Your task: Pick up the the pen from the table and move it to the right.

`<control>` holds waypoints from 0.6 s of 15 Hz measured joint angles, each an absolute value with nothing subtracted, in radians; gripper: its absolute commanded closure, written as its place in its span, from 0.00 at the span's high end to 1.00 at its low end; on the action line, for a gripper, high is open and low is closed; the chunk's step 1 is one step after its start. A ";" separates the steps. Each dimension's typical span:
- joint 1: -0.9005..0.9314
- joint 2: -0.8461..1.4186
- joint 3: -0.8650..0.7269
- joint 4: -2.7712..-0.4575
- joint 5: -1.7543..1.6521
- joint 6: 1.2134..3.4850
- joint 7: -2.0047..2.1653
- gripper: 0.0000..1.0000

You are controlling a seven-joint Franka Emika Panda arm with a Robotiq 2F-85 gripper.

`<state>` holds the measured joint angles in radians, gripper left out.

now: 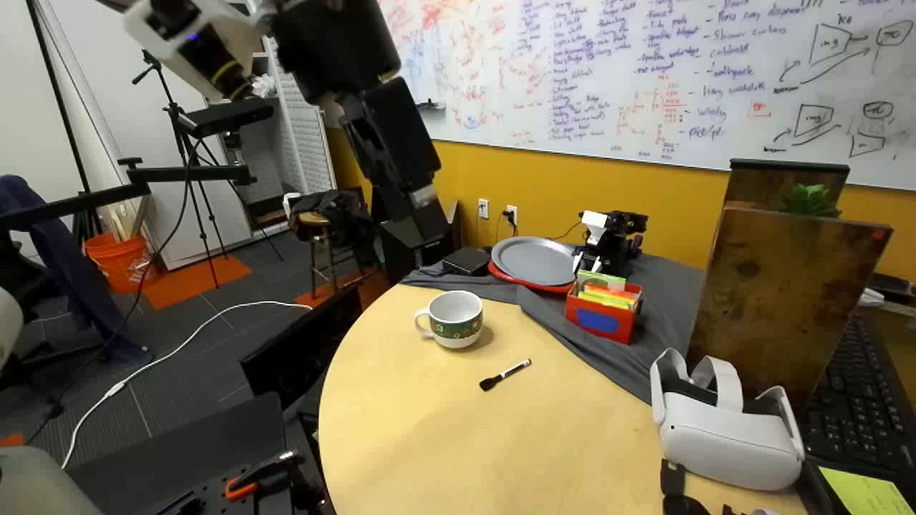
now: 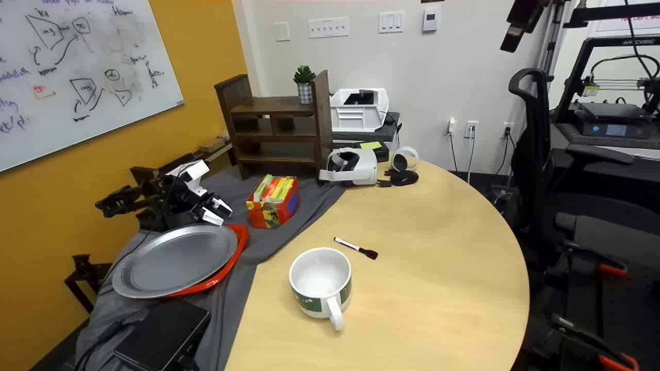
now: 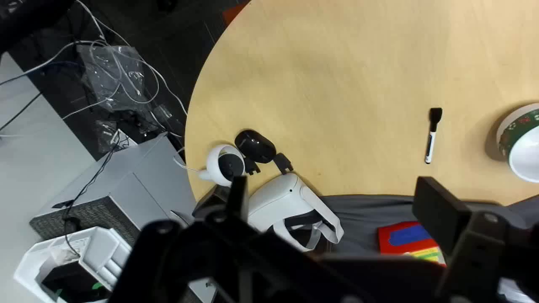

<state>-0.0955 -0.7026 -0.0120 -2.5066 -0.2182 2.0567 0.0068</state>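
Note:
The pen (image 1: 507, 375) is a short marker with a white and black barrel and a black brush-like end. It lies flat on the pale tan round table (image 1: 458, 458), near the white mug. It also shows in an exterior view (image 2: 356, 248) and in the wrist view (image 3: 431, 134), beyond the right-hand finger. My gripper (image 1: 424, 232) hangs high above the table, apart from the pen. In the wrist view its two fingers (image 3: 330, 185) stand wide apart with nothing held between them.
A white mug with a green band (image 1: 456, 320) stands close to the pen. A dark grey cloth covers the table's back part. On it are a red box (image 1: 605, 312), a grey plate (image 1: 535, 260) and a small robot arm (image 1: 608, 239). A white headset (image 1: 726, 429) and wooden shelf (image 1: 787, 286) stand beyond.

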 measured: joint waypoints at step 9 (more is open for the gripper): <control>-0.094 -0.701 -0.011 -2.507 -0.218 2.069 0.007 1.00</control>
<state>-0.0944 -0.7015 -0.0113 -2.5072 -0.2182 2.0691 0.0069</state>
